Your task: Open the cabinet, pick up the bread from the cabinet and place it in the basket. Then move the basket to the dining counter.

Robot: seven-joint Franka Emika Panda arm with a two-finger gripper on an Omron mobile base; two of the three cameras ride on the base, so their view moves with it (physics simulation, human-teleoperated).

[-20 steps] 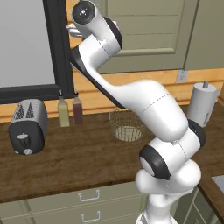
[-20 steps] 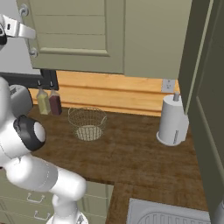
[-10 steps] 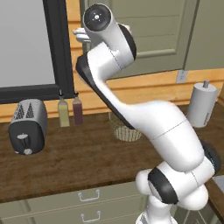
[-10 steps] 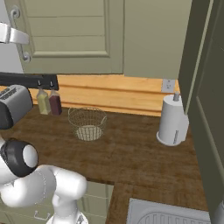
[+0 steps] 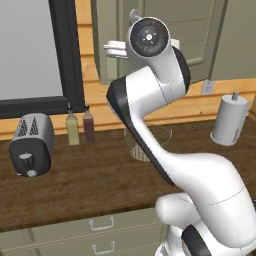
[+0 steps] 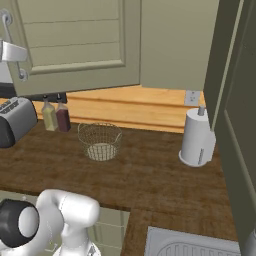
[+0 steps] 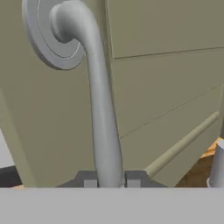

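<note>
The cabinet (image 6: 75,40) fills the upper part of the right base view, its panelled door swung partly out from the frame, with the inside hidden from these cameras. Below it runs the desk (image 6: 150,175), a dark wood-grain top with a pale wood back wall behind it. The white arm (image 5: 150,95) rises from 5 o'clock in the left base view and bends up toward the cabinet door.

The toaster (image 5: 31,145) sits at 9 o'clock on the desk in the left base view. The paper towel roll (image 6: 197,137) stands upright toward 3 o'clock in the right base view, well apart from the basket. The basket (image 6: 100,141) rests upright near the middle of the desk, close to the back wall, and its mesh shows only a pale base inside. Two bottles, a pale one (image 6: 49,114) and a dark one (image 6: 63,114), stand side by side just beside the toaster, between it and the basket.

The bar handle (image 7: 101,109) runs down the hand view from a round mount at 11 o'clock to 6 o'clock. The claw (image 7: 110,180) sits at 6 o'clock there, its two tips narrow and pressed against either side of the bar, gripping it. In the right base view the claw (image 6: 11,52) sits at the door's left edge at 9 o'clock.
</note>
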